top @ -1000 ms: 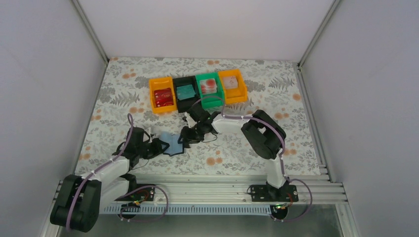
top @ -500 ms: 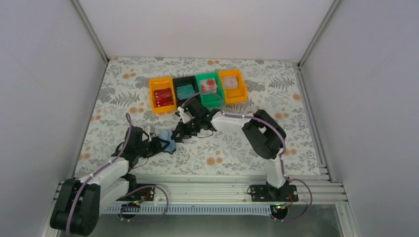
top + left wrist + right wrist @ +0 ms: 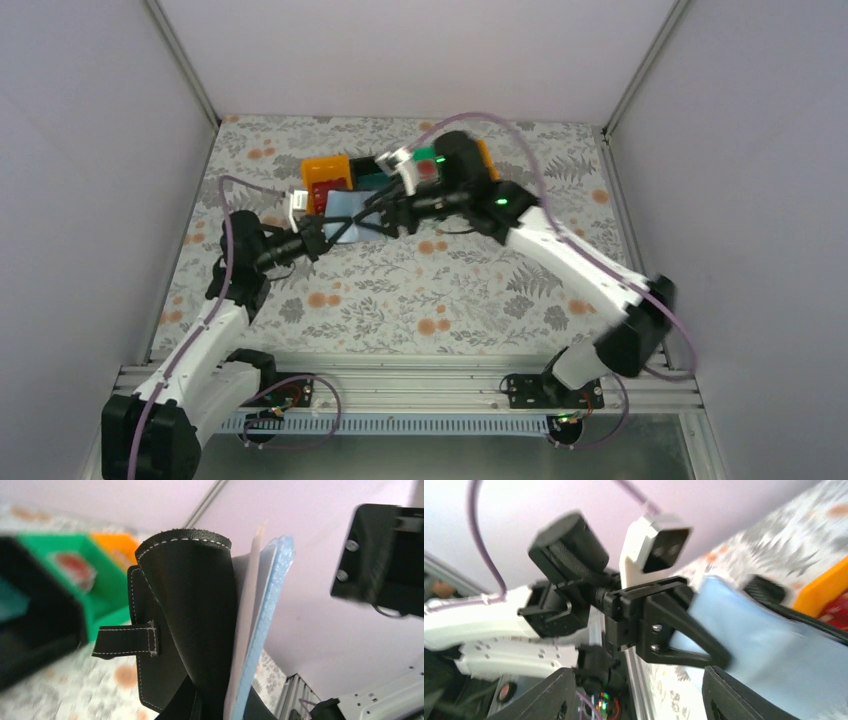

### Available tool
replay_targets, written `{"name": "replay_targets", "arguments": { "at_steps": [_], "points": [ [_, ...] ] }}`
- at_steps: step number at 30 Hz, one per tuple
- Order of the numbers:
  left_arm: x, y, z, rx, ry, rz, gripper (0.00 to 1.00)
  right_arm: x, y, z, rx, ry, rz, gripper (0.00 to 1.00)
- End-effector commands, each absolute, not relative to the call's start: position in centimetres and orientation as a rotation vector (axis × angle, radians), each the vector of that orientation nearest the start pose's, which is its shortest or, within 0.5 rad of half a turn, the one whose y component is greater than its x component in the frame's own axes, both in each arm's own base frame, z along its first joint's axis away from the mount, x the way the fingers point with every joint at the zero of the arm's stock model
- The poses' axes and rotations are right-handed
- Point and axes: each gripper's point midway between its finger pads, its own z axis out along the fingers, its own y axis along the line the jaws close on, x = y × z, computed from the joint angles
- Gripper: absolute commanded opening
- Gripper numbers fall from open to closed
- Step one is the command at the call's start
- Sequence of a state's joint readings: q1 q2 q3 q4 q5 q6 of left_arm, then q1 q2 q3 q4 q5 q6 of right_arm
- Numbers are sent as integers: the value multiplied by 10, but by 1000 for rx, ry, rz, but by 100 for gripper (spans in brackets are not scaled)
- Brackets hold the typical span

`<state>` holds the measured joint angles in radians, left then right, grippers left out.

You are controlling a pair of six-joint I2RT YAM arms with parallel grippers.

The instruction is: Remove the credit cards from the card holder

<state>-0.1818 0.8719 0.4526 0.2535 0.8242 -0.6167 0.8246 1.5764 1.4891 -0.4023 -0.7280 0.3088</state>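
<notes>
- The left pincer (image 3: 325,238) is up in the air, above the flowery table (image 3: 430,295).
- It is clamped tight on the card holder (image 3: 350,212). The top view shows the holder's pale blue side, just in front of the bins.
- In the left wrist view the card holder (image 3: 195,605) stands up straight. Its bottom edge is stuck between the pincer's fingers.
- The black leather side bends over at the top. It has white stitches.
- A small black tab (image 3: 125,640) sticks out from the leather to the left.
- Right beside the leather is a thin pale sheet (image 3: 247,605). It looks like a card, and it is inside the holder with its top edge poking out.
- Next to that sheet is the holder's pale blue side (image 3: 267,610).
- The right pincer (image 3: 388,213) reaches in from the other side. It is just beside the card holder.
- In the right wrist view its two fingers (image 3: 551,695) are wide apart. Nothing is squeezed between them.
- That view also shows the left pincer's black fingers (image 3: 689,637) pinching the pale blue side.
- I cannot tell if the right pincer touches the holder.
- A green bin (image 3: 95,597), an orange bin (image 3: 120,542) and a black bin (image 3: 35,625) sit on the table behind the holder. They are blurry.
- The green bin has something red and white in it.
</notes>
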Motion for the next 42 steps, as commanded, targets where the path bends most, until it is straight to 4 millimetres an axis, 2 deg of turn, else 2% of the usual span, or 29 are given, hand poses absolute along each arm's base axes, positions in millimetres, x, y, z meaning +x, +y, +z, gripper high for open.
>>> {"name": "replay_targets", "arguments": {
  "at_steps": [1, 5, 8, 13, 14, 15, 17, 19, 23, 27, 29, 31, 35, 36, 41, 42],
  "points": [
    [241, -185, 320, 522, 1582, -1290, 2, 238, 343, 367, -973, 1857, 1287, 68],
    [229, -184, 379, 633, 1444, -1206, 2, 244, 305, 401, -942, 1755, 1296, 76],
    [206, -186, 420, 789, 1299, -1136, 3, 245, 290, 422, -956, 1655, 1307, 82],
    [180, -188, 471, 926, 1155, -1070, 2, 244, 289, 447, -1007, 1554, 1317, 89],
    [179, -188, 477, 932, 1144, -1068, 2, 250, 292, 448, -979, 1571, 1285, 89],
    [177, -188, 483, 933, 1133, -1066, 3, 246, 302, 451, -996, 1574, 1273, 89],
    [176, -187, 492, 930, 1117, -1062, 2, 226, 317, 459, -1092, 1513, 1283, 90],
    [174, -187, 498, 929, 1100, -1058, 2, 206, 323, 472, -1154, 1415, 1288, 90],
    [176, -187, 504, 910, 1090, -1080, 2, 195, 326, 490, -1154, 1339, 1285, 90],
    [176, -187, 512, 884, 1074, -1122, 2, 178, 333, 487, -1227, 1320, 1294, 89],
    [172, -188, 515, 902, 1056, -1127, 2, 177, 331, 488, -1211, 1321, 1269, 89],
    [165, -191, 515, 944, 1035, -1117, 2, 186, 330, 494, -1149, 1338, 1231, 81],
    [169, -193, 509, 935, 1067, -1127, 2, 185, 334, 509, -1112, 1290, 1247, 54],
    [168, -192, 510, 934, 1061, -1129, 2, 184, 335, 509, -1116, 1284, 1243, 50],
    [163, -193, 511, 956, 1059, -1129, 2, 155, 323, 500, -1280, 1196, 1225, 48],
    [161, -193, 509, 971, 1055, -1123, 2, 155, 318, 496, -1285, 1200, 1202, 46]
  ]
}}
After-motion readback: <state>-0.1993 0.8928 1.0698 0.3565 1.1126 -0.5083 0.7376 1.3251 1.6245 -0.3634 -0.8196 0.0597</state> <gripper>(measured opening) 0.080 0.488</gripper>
